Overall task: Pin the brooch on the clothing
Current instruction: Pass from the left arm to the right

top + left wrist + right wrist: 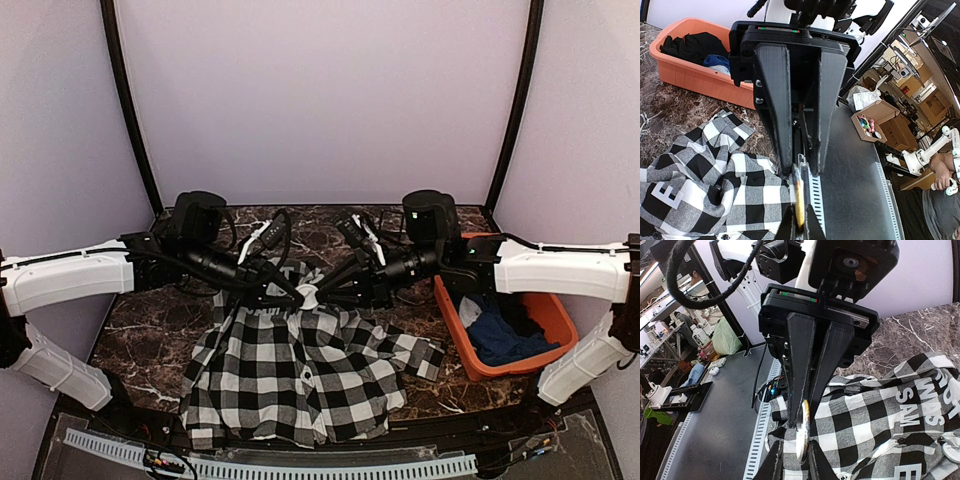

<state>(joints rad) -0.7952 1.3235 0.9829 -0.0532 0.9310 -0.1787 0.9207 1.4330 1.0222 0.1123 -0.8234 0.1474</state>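
The black-and-white checked clothing [300, 380] lies crumpled on the marble table [140, 330], white lettering showing on it [910, 405]. Both arms meet tip to tip above its collar. The brooch [800, 200] is a round disc seen edge-on. My left gripper [801, 225] is shut on it, its fingertips pinching the rim. My right gripper [795, 462] straddles the same brooch [802, 437] from the other side, jaws slightly open, with a thin gap beside the disc. In the top view the two tips hide only the edges of the brooch [308, 296].
An orange bin [455, 325] at the right holds a dark blue garment [505, 335] and other dark clothes. A white perforated strip [300, 466] runs along the near edge. Black frame posts stand at the back corners.
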